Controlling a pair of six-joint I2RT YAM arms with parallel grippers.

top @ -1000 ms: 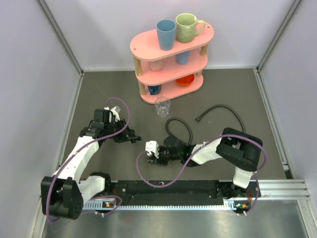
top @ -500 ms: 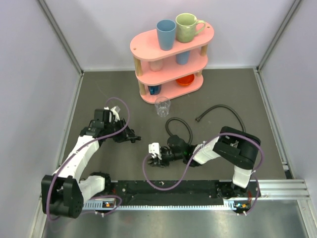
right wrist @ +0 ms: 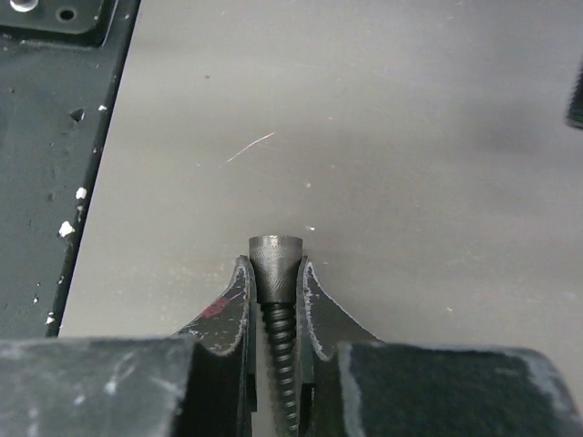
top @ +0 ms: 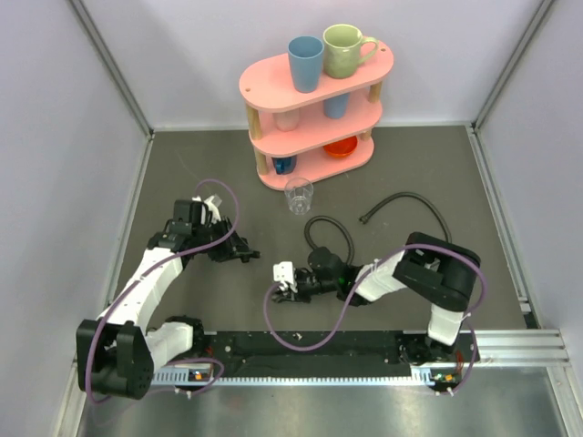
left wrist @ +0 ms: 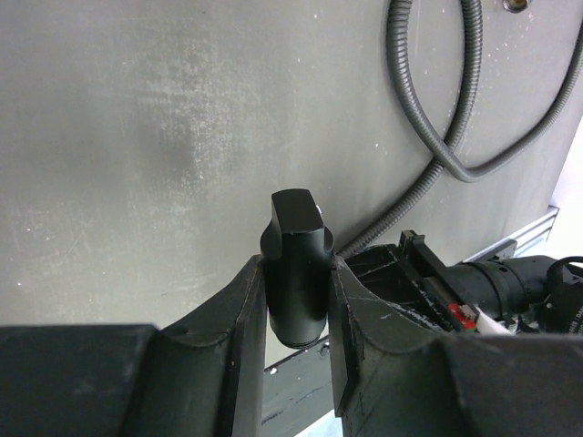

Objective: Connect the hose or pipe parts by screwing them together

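In the left wrist view my left gripper (left wrist: pixel 295 278) is shut on a short black cylindrical fitting (left wrist: pixel 293 228), which sticks out past the fingertips above the grey table. The top view shows that gripper (top: pixel 246 254) left of centre. My right gripper (right wrist: pixel 275 271) is shut on the knurled end fitting (right wrist: pixel 275 250) of a black corrugated hose (right wrist: pixel 281 355) that runs back between its fingers. From above, the right gripper (top: pixel 282 293) faces left, about a hand's width from the left one. The hose loops behind it (top: pixel 330 228), and a further stretch (top: pixel 410 198) curves toward the right arm.
A pink three-tier shelf (top: pixel 273 80) holding cups stands at the back centre. A clear glass (top: pixel 298 194) stands just in front of it. A black rail (top: pixel 319 346) runs along the near edge. Pale walls enclose the table on three sides.
The right gripper turned slightly and its jaws closed onto the hose's end fitting. The left arm and its fitting have not moved.
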